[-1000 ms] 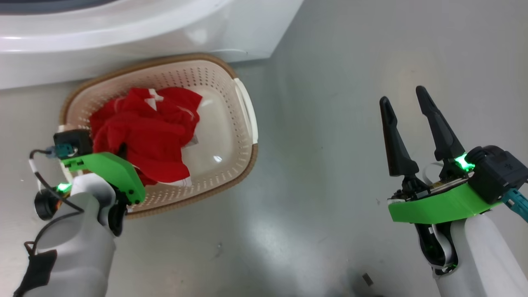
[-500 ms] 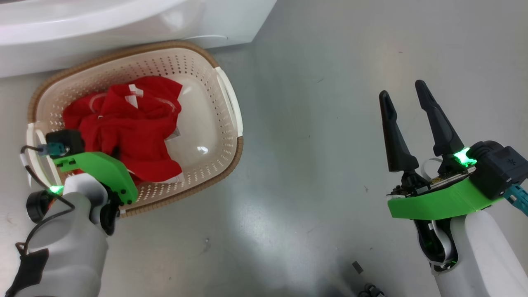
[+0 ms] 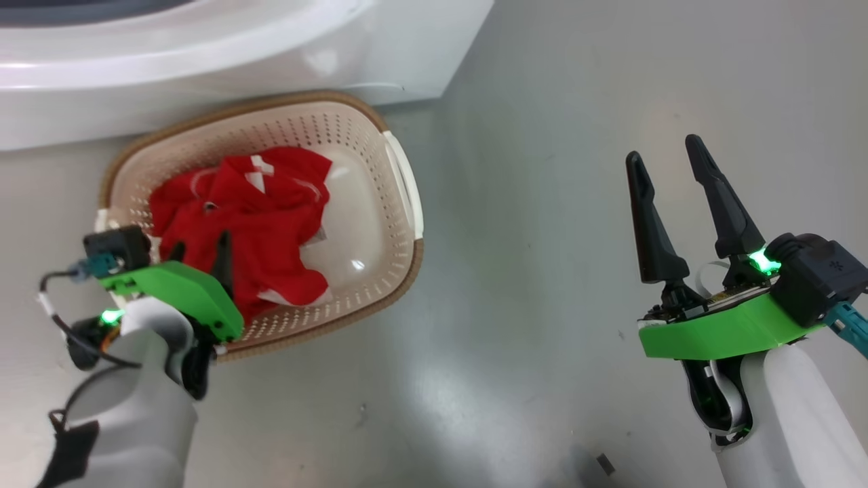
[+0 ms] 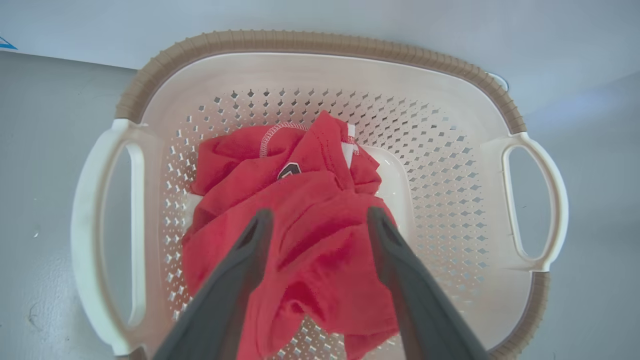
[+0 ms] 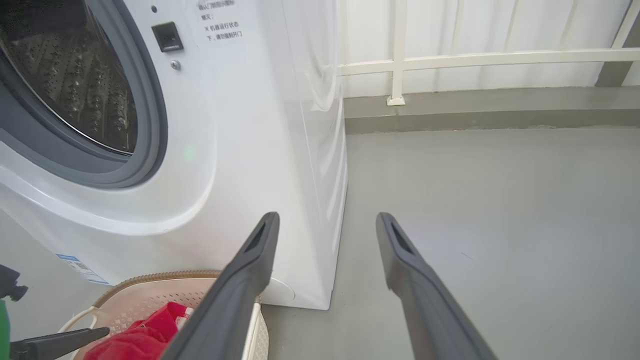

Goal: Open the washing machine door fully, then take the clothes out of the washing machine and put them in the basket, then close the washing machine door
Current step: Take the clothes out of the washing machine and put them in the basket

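Note:
The red clothes (image 3: 258, 210) lie crumpled in the cream basket (image 3: 400, 203), which stands on the floor against the white washing machine (image 3: 203, 61). My left gripper (image 3: 200, 252) hangs over the basket's near side, open. In the left wrist view its fingers (image 4: 235, 280) stand wide apart over the clothes (image 4: 300, 165) inside the basket (image 4: 320, 40). My right gripper (image 3: 663, 150) is open and empty over bare floor at the right. The right wrist view shows this gripper (image 5: 327, 217), the washing machine (image 5: 240, 125) with its drum mouth uncovered, the basket (image 5: 150, 280) and the clothes (image 5: 145, 335). The washing machine door is out of view.
Grey floor (image 3: 542, 271) spreads wide between the basket and my right arm. A small dark scrap (image 3: 603, 462) lies near the bottom edge. A white railing (image 5: 450, 60) and a low kerb run behind the machine's right side.
My left gripper has opened and let go of the clothes, which now rest in the basket. The head camera swung left and back. The right gripper has not moved.

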